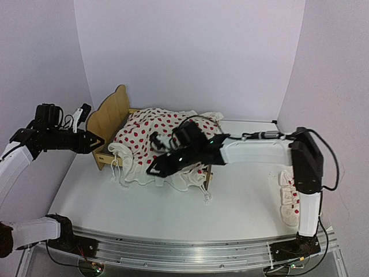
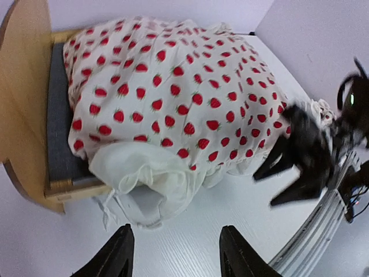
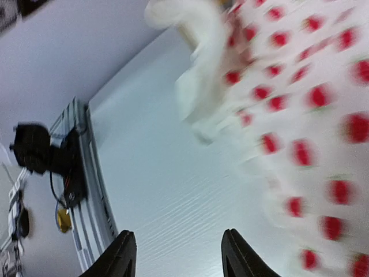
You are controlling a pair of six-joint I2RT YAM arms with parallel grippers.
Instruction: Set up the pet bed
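Your left gripper [image 2: 173, 257] has its jaws apart. Nothing is between them, only the flat white table [image 2: 202, 231]. The small light wood pet bed with the wavy headboard and dark grey cloth base [image 2: 26, 86] sits just past those jaws, up and to their left, and is not touching them.

From the top view, the pet bed [image 1: 109, 118] stands on the left part of the table with its headboard at the left end. The left gripper [image 1: 97, 141] is just beside the bed's near left corner.

Your right gripper [image 1: 155, 157] hangs over the near side of the bed. Its jaws are apart too, and they hold nothing. The puffy white duvet with red dots and ruffles [image 1: 153, 130] is piled on the bed under it.

The left wrist view and the top view both show the grey base as a strip between the headboard and the duvet [image 2: 173, 98]. Only the top view shows the small white pillow with red dots [image 1: 287, 196], on the right by the right arm. The right wrist view is blurry and shows the duvet [image 3: 300, 115] to the right of the right gripper [image 3: 179, 254].
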